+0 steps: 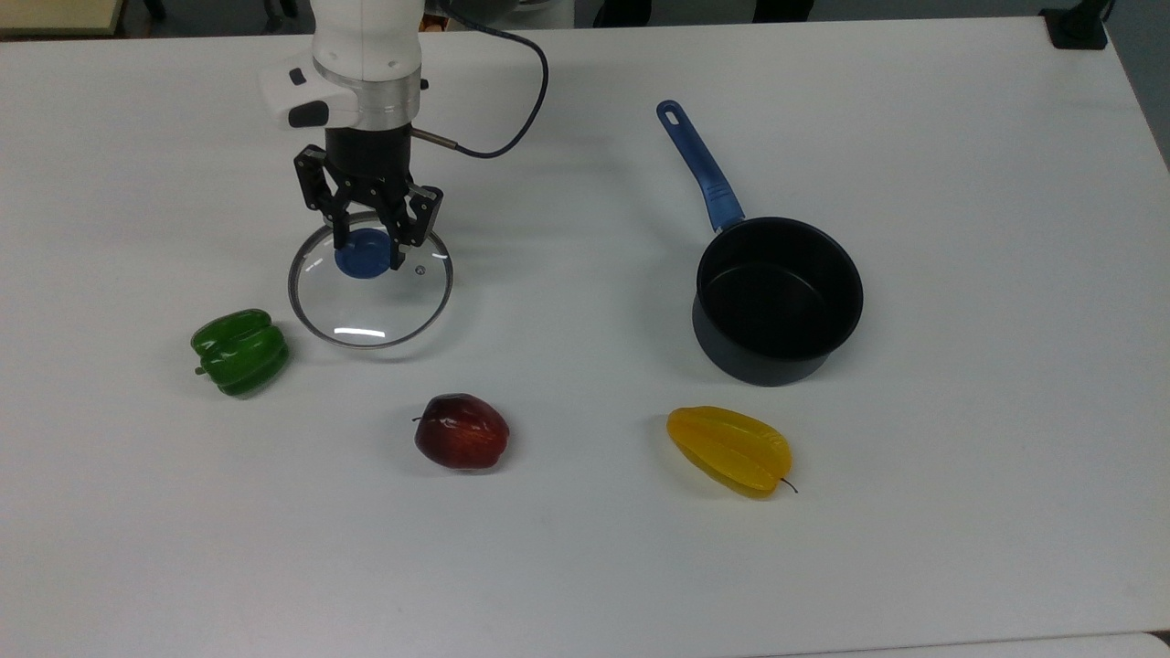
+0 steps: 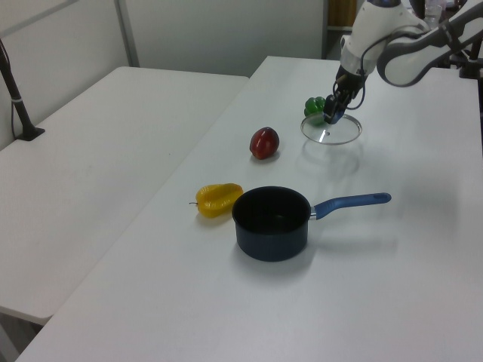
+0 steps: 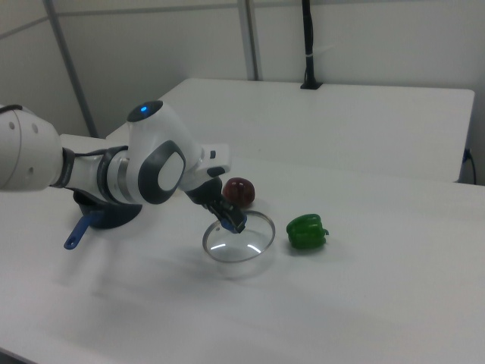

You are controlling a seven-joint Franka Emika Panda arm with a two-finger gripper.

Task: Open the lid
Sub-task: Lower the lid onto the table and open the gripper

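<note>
The lid (image 1: 367, 309), clear glass with a metal rim and a blue knob (image 1: 363, 258), hangs level just above the white table at the top view's left. My gripper (image 1: 367, 251) comes down from above and is shut on the knob. The left view shows the lid (image 2: 332, 133) in the gripper (image 2: 330, 118) with its shadow on the table below. In the right view the lid (image 3: 239, 241) sits under the gripper (image 3: 231, 221). The dark saucepan (image 1: 777, 302) with a long blue handle (image 1: 696, 164) stands uncovered far off at the top view's right.
A green pepper (image 1: 239, 351) lies close to the lid on the top view's left. A red apple (image 1: 462, 431) and a yellow starfruit (image 1: 728, 450) lie nearer the front edge. A black post (image 1: 1079, 23) stands at the far right corner.
</note>
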